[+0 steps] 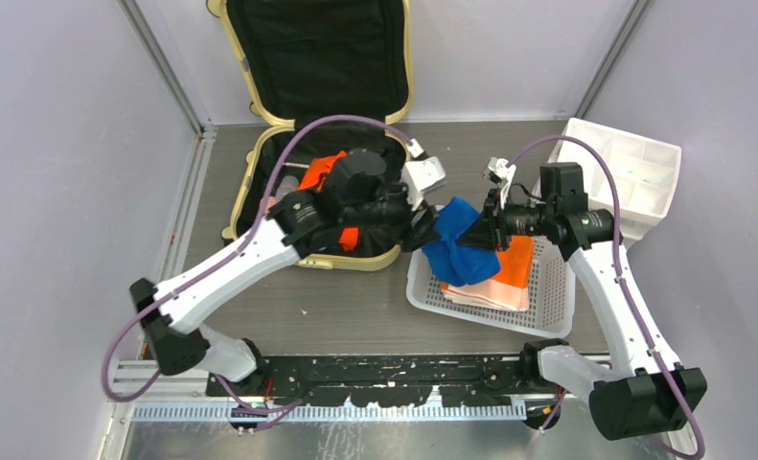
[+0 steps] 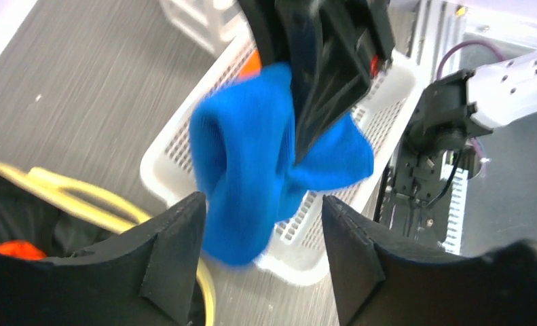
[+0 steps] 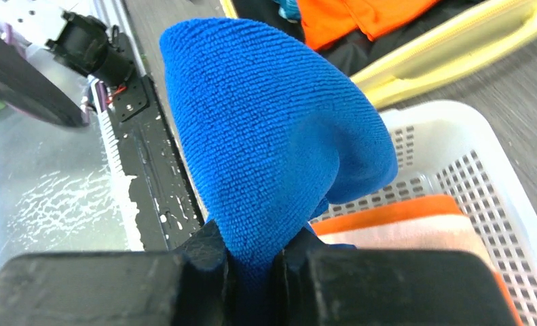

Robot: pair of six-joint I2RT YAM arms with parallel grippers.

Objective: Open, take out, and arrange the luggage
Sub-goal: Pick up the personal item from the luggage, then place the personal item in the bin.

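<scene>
Top external shows the luggage lying open toward the table's far left corner. Its lid is propped upright against the back wall, which leaves the lower half reachable, and orange clothes lie inside. Both arms meet over the left edge of the white basket, which sits toward the table's near edge, right of the middle, and carries folded cloths. The left gripper and right gripper flank a blue cloth. We judge this a hand-over, since the basket lies on the right arm's side.

Left wrist shows its own fingers standing well apart and gripping nothing. The cloth hangs just beyond them (slightly blurred), with the luggage's yellow rim at lower left.

Right wrist shows its fingers pinched tight on the cloth's lower fold, holding it above the basket, presumably to lay it on the folded stack.
</scene>
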